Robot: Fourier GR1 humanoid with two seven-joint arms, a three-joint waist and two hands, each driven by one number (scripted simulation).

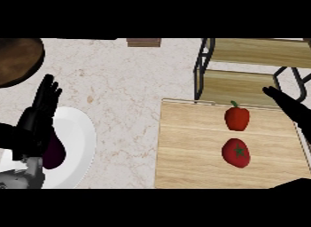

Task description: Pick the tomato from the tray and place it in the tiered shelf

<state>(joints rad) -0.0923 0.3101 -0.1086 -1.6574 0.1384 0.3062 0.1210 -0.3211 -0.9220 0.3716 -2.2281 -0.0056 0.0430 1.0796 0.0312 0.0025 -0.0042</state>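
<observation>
While my right hand [295, 111] hangs open at three o'clock, the tomato [236, 153] lies on the tray [184, 146].
Straight fingers, nothing held; the pepper [237, 118] sits at the tomato's twelve, the shelf [249, 86] at one o'clock. My left hand [31, 127] rests open at eight o'clock, over the plate [79, 133].

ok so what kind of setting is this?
Most likely a kitchen counter: pale stone-look top, wooden tray holding a tomato and red pepper, white plate at the left.

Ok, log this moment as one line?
tomato: on tray, untouched | right hand: open, at tray's right edge | left hand: open, over plate | shelf: no tomato yet
</observation>
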